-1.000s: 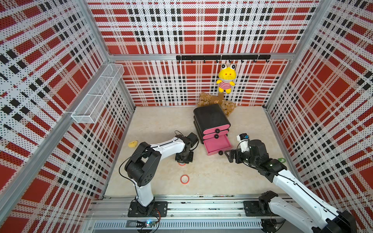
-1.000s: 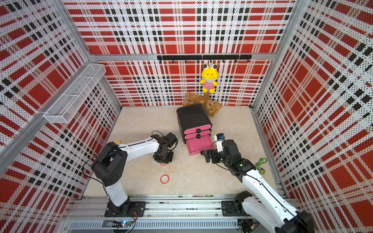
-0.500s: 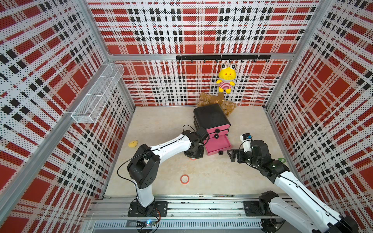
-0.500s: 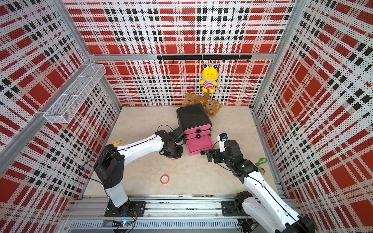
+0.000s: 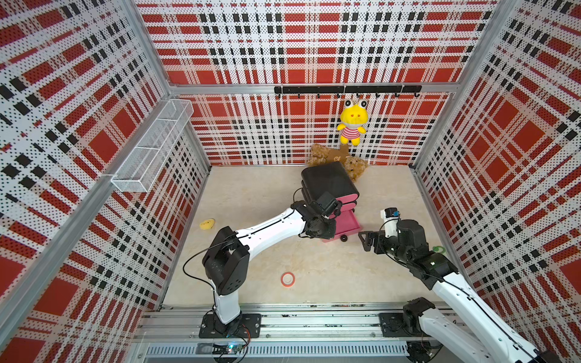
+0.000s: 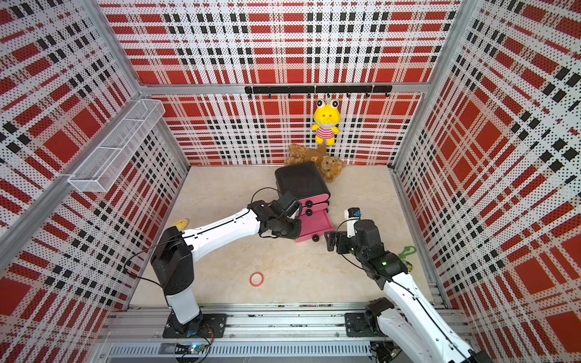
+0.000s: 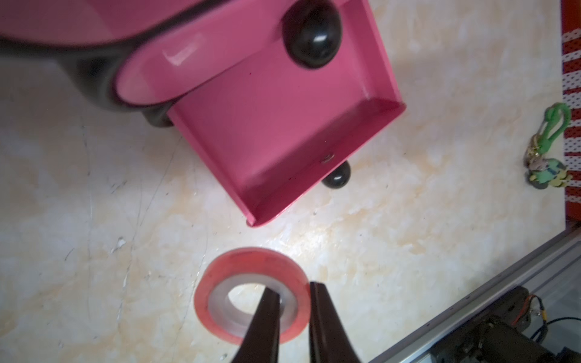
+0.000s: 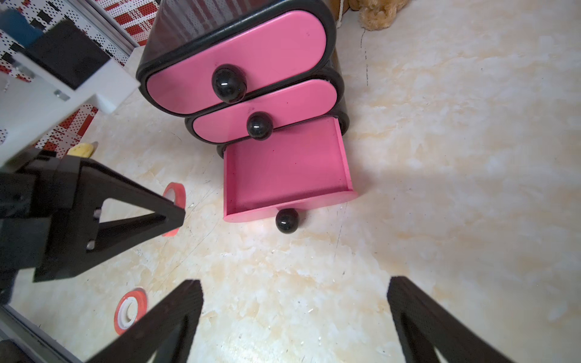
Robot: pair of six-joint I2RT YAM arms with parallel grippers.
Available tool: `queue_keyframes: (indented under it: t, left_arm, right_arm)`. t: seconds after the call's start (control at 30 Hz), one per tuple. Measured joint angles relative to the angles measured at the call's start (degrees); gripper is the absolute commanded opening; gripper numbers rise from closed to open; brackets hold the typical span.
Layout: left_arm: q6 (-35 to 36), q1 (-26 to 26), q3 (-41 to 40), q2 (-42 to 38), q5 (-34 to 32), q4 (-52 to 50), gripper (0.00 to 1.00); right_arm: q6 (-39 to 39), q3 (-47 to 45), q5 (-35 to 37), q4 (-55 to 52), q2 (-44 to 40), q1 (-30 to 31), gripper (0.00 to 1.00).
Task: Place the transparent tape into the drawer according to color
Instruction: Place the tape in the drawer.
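A red transparent tape (image 7: 251,292) hangs in my left gripper (image 7: 292,287), which is shut on its rim with one finger through the hole and one outside. It is above the floor, just off the front left corner of the open bottom drawer (image 7: 283,125), whose tray shows nothing inside. The right wrist view shows the same ring (image 8: 176,193) beside that drawer (image 8: 286,169). In both top views the left wrist hides the held ring. Another red tape (image 5: 287,278) (image 6: 256,278) lies flat on the floor near the front. My right gripper (image 8: 295,292) (image 5: 364,240) stands open and holds nothing, right of the drawer.
The black cabinet (image 5: 330,182) has its two upper drawers shut. A yellow toy (image 5: 207,224) lies by the left wall, a green keychain (image 5: 439,250) by the right wall. Plush bears (image 5: 333,157) sit behind the cabinet, a yellow frog plush (image 5: 352,122) hangs above, and a wire basket (image 5: 151,147) is on the left wall.
My left gripper has carried a red tape from the floor rightward to the open bottom drawer. My right gripper has drawn back a little to the right.
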Motion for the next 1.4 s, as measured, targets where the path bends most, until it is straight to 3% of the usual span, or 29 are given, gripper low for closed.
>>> queue_keyframes:
  t: [0.47, 0.5, 0.63, 0.8, 1.07, 1.27, 1.4]
  left_arm:
    - [1.1, -0.4, 7.5, 10.8, -2.3, 4.4, 0.00]
    - [1.3, -0.5, 8.0, 11.2, -2.8, 4.6, 0.02]
    - [1.8, -0.8, 9.1, 12.2, -4.4, 5.2, 0.28]
    - [2.1, -1.3, 9.1, 12.5, -6.9, 5.2, 0.47]
    - [2.2, -1.9, 9.2, 12.6, -8.7, 4.3, 0.55]
    - [2.4, -3.3, 9.3, 11.9, -8.8, 1.9, 0.71]
    - [1.7, -5.6, 7.0, 7.5, -8.2, -0.8, 0.80]
  right_arm:
    - [0.0, 0.0, 0.4, -0.9, -1.8, -0.4, 1.00]
    - [0.0, 0.0, 0.4, -0.9, -1.8, -0.4, 1.00]
    - [0.0, 0.0, 0.4, -1.0, -1.8, -0.4, 1.00]
    - [0.0, 0.0, 0.3, -1.1, -2.2, -0.4, 1.00]
    - [0.0, 0.0, 0.0, -1.1, -2.3, -0.4, 1.00]
    - [0.0, 0.0, -0.5, -1.1, -2.1, -0.4, 1.00]
    - [0.0, 0.0, -1.4, -1.1, -1.8, -0.5, 1.00]
